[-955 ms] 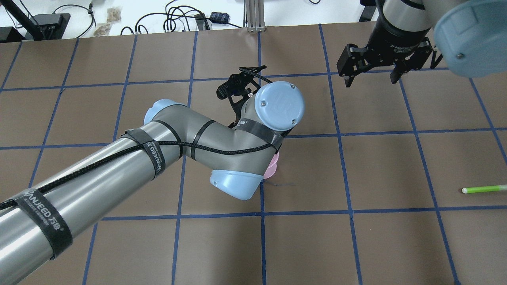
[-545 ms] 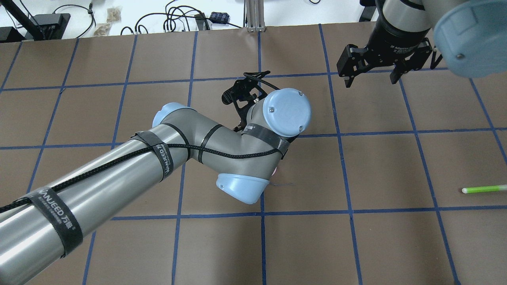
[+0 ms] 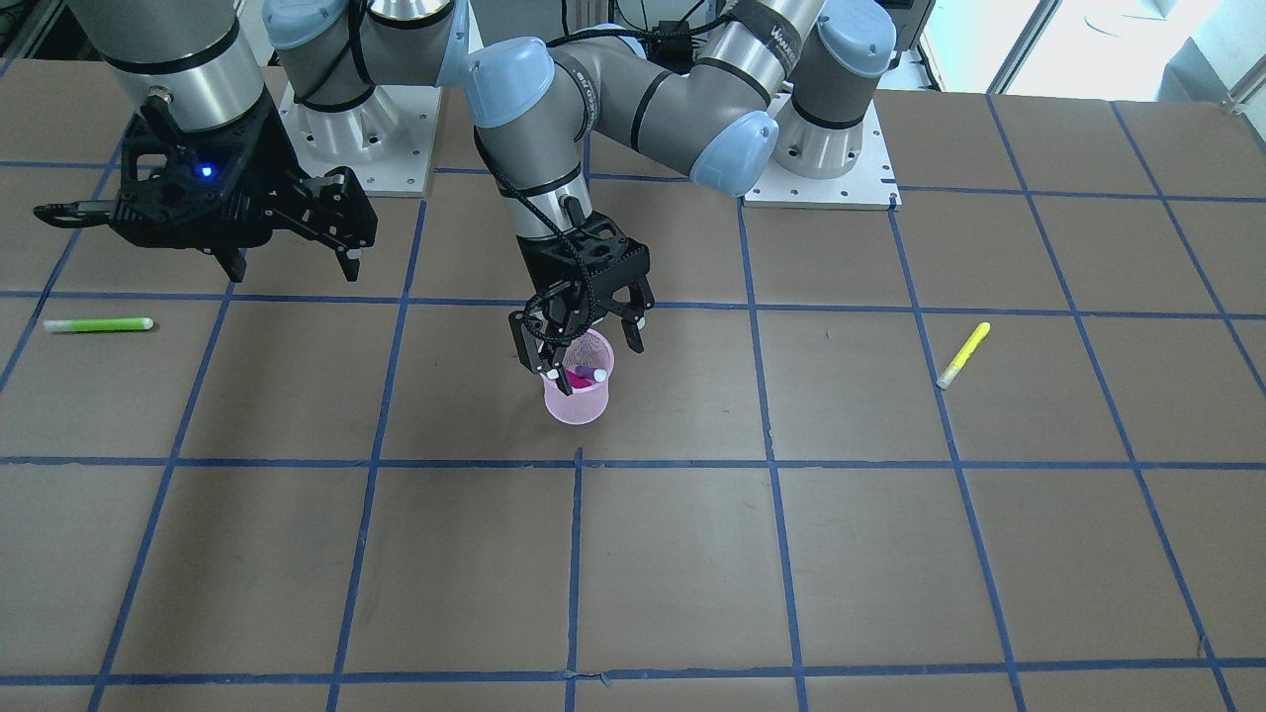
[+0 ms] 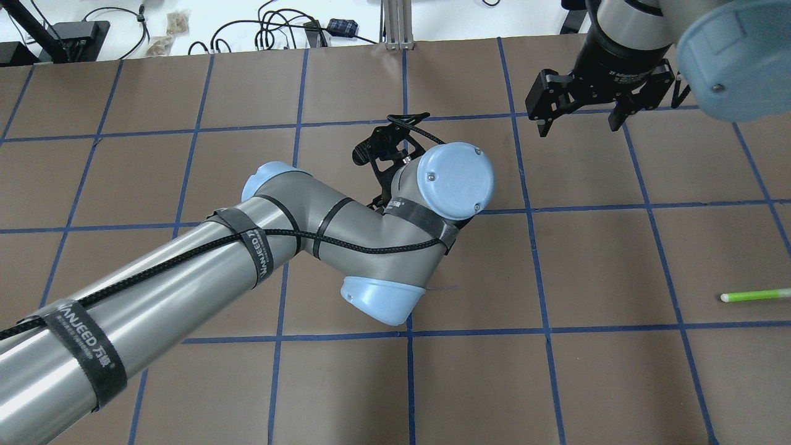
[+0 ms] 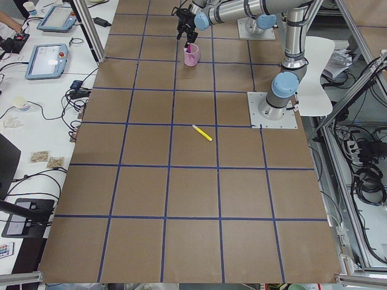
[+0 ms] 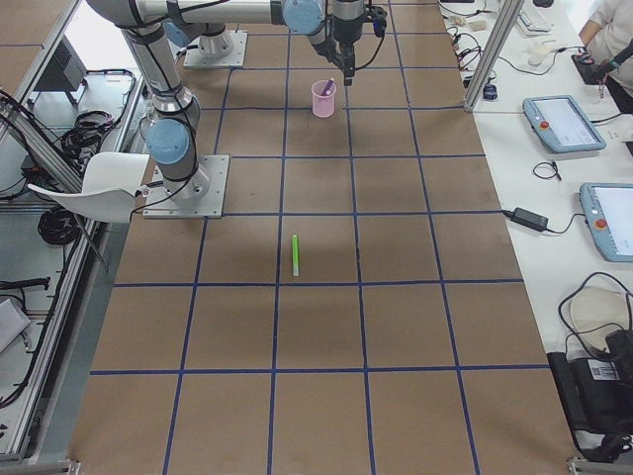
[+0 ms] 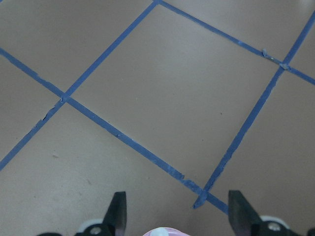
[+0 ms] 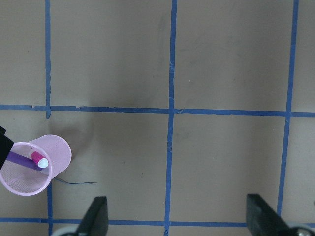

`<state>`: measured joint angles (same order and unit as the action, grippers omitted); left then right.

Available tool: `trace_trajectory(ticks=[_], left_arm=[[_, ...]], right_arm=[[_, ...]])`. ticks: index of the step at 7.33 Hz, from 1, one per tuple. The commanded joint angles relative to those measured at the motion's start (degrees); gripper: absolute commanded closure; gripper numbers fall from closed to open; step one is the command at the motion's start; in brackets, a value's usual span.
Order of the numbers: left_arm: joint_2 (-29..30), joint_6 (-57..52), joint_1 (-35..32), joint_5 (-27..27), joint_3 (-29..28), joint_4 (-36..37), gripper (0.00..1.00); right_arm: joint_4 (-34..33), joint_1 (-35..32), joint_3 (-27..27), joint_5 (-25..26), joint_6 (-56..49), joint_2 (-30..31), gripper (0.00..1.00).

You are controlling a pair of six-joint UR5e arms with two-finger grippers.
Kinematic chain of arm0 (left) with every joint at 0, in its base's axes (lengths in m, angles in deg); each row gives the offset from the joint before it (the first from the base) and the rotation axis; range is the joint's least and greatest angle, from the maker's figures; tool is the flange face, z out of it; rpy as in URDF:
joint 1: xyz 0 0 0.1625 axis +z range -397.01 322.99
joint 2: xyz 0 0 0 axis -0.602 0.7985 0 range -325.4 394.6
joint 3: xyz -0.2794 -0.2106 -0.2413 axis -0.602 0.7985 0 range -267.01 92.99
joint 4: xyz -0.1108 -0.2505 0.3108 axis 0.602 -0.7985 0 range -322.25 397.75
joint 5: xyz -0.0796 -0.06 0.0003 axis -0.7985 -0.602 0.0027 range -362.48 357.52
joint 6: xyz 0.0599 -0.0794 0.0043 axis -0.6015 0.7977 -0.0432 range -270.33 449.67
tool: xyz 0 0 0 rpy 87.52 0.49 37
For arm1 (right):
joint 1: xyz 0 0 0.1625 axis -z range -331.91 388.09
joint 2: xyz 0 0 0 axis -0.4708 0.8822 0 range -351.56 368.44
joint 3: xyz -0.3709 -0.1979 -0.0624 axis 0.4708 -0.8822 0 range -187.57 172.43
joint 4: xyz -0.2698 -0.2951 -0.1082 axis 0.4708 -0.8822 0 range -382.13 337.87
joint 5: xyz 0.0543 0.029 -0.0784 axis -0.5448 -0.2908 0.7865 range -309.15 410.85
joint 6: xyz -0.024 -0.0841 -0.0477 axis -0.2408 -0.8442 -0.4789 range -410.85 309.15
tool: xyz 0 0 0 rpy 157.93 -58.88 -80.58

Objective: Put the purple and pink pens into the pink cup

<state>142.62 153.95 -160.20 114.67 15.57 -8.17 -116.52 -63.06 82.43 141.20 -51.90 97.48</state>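
The pink mesh cup stands upright near the table's middle. A purple pen and a pink pen lean inside it. They also show in the right wrist view: cup, purple pen, pink pen. My left gripper hangs open and empty just above the cup's rim, and its fingers straddle the rim. In the overhead view my left wrist hides the cup. My right gripper is open and empty, high at the far right.
A green pen lies on the robot's right side of the table and also shows in the overhead view. A yellow pen lies on the robot's left side. Blue tape lines grid the brown table.
My left arm has shifted right and a little toward the robot, so its wrist now covers the pink cup in the overhead view. The right arm has not moved.
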Motion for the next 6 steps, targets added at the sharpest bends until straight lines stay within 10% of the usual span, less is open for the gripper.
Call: trace_trajectory(ticks=[1,3,6], left_arm=[[-1.50,-15.99,4.24,-1.21,-1.58,-0.83,0.00],[-3.51,-24.71,13.28,-15.47,-2.29,-7.90,0.00],[-7.47,-41.04,25.93,-21.30,-9.63,-26.42,0.00]], right_arm=[[0.00,0.00,0.00,0.00,0.09,0.00,0.00],[-0.09,-0.09,-0.09,0.00,0.87,0.09,0.00],[0.00,-0.09,-0.26,-0.18,0.70,0.09,0.00]])
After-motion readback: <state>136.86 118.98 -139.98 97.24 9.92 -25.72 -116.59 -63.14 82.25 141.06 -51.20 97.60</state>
